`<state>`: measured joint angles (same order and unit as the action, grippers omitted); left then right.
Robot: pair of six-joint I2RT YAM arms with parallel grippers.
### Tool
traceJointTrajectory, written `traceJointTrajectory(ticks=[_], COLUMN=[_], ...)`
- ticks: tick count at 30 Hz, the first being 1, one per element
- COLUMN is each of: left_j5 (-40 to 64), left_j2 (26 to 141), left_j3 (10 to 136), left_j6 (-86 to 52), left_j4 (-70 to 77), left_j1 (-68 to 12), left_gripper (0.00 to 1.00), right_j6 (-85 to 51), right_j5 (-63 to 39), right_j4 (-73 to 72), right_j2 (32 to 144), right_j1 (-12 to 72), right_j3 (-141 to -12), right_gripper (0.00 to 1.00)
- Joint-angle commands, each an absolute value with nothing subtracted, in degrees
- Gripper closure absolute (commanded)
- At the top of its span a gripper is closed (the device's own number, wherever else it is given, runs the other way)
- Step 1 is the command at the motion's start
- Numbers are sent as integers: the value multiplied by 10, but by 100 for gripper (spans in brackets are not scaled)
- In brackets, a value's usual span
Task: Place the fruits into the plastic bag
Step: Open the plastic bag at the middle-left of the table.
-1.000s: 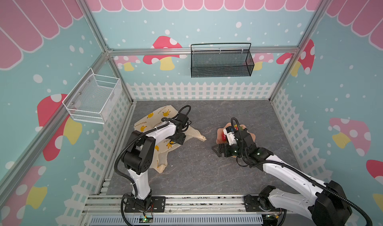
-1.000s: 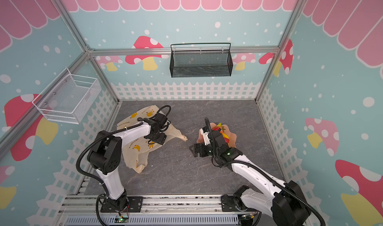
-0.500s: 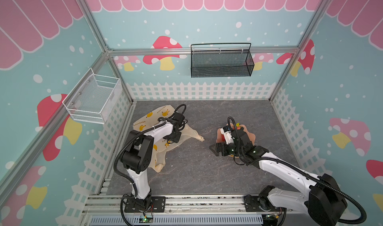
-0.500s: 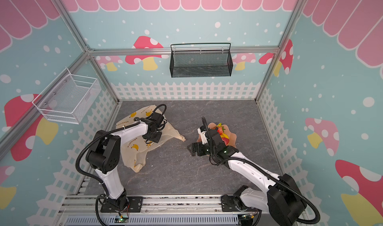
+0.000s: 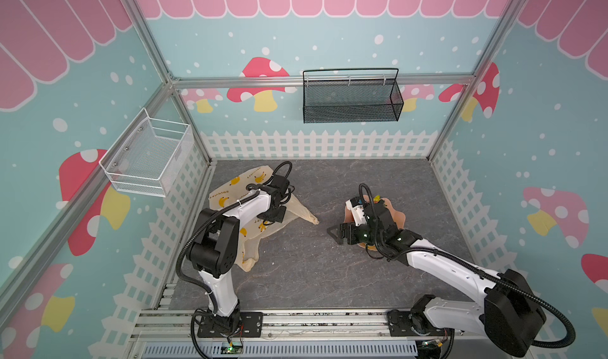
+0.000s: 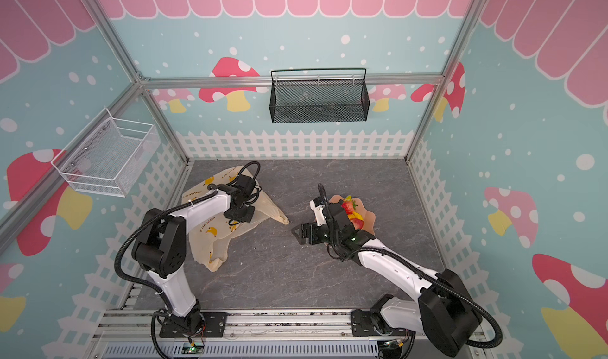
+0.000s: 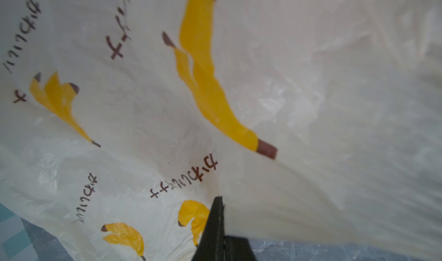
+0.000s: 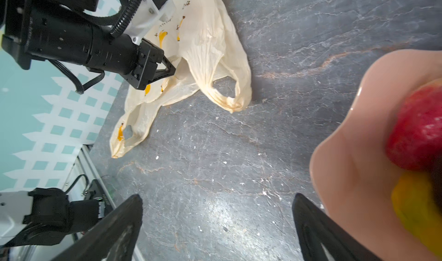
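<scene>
The plastic bag (image 5: 230, 193) (image 6: 207, 232) lies crumpled on the grey floor at the left, cream with banana prints. My left gripper (image 5: 275, 216) (image 6: 240, 216) (image 7: 219, 200) is shut on a fold of the plastic bag (image 7: 311, 80) near its handles. In the right wrist view the left gripper (image 8: 174, 72) pinches the bag (image 8: 205, 44). The fruits sit on a pink plate (image 6: 370, 219) (image 8: 346, 164): a strawberry (image 6: 347, 206) (image 8: 421, 128) and a banana (image 6: 353, 215) (image 8: 416, 207). My right gripper (image 5: 332, 234) (image 6: 296, 234) (image 8: 216, 197) is open over bare floor beside the plate, holding nothing.
A black mesh basket (image 5: 352, 100) hangs on the back wall and a white wire basket (image 5: 148, 156) on the left wall. White picket-fence walls enclose the floor. The two handle loops of the bag (image 8: 227, 92) lie toward the plate.
My left gripper has closed on the bag fold. The right gripper has shifted a little left, off the plate, still open.
</scene>
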<state>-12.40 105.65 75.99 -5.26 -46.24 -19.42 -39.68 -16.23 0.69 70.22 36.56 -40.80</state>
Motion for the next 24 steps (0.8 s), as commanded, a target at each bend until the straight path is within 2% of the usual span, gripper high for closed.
traceJointTrajectory(ticks=[1,14,21,24], left_j5=[-88,-14,0,11], left_j2=[1018,1010,1011,1007], left_j3=[810,950,999,1013], left_j6=[-65,-89,-88,-90], left_j4=[-500,-643,-703,-720], left_j1=[-189,-188,-182,-175], left_gripper=[100,100,100,100], right_j6=[-453,-477,-466,-448], right_j5=[-192,-229,-184,-156], right_j4=[-66,-114,-93,-33], right_j2=[712,816,846,858], right_j1=[373,393,390,390], right_j3=[-414,-462,-486,-515], right_gripper=[1,5,5,5])
